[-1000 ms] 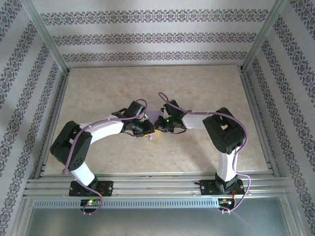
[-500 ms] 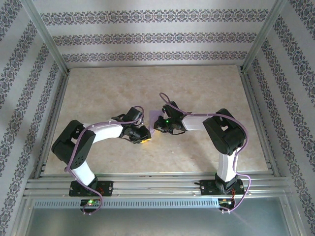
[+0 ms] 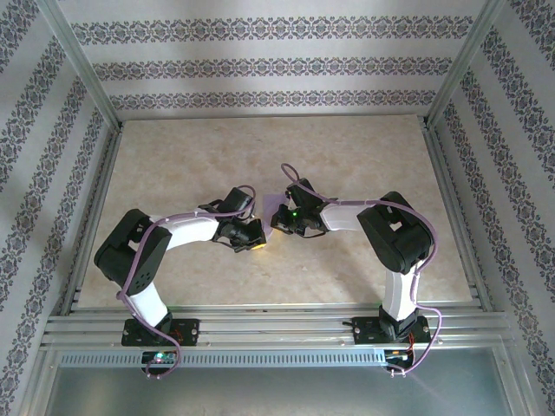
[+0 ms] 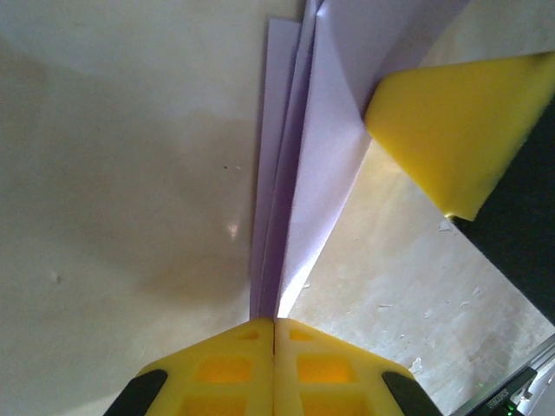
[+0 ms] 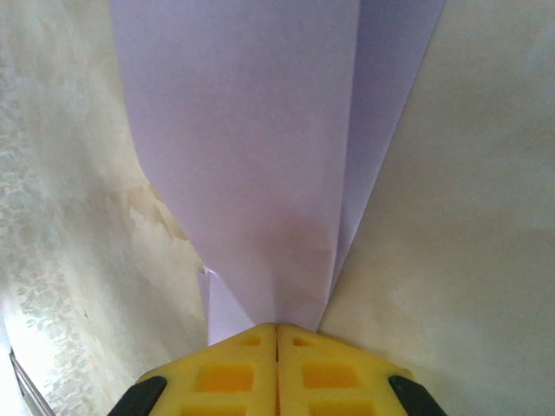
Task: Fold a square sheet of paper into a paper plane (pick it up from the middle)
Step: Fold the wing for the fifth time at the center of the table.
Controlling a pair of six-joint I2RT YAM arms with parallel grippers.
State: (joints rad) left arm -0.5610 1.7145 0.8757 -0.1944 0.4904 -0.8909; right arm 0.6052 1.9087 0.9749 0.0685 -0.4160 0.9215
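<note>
Quick read of where you're at. Both arms meet near the middle of the surface, and the folded paper sits right between them. From above it shows as a small lavender patch, at about 1 o'clock from the left gripper and about 11 o'clock from the right gripper.

In the left wrist view, the left gripper has its jaws pressed flat together. The folded paper narrows straight into that seam, so I'd call it pinched on the paper's end. The layers run from the fingertips to 12 o'clock, leaning a bit right. You can see several edges stacked side by side, so it's already a slim multi-layer strip and not a square. The right gripper's yellow finger pokes in at 2 o'clock, touching the paper's right side.

It's the same on the right wrist camera. The right gripper is closed, and the paper fans out from its tips toward 12 o'clock with a crease right of centre.

So neither arm is nearer, since each has the paper pinched. My guess is the next move hinges on that long axis. The crease lines up with the left gripper, so pulling along it keeps things tidy, while any sideways drift could twist or tear the layers.
</note>
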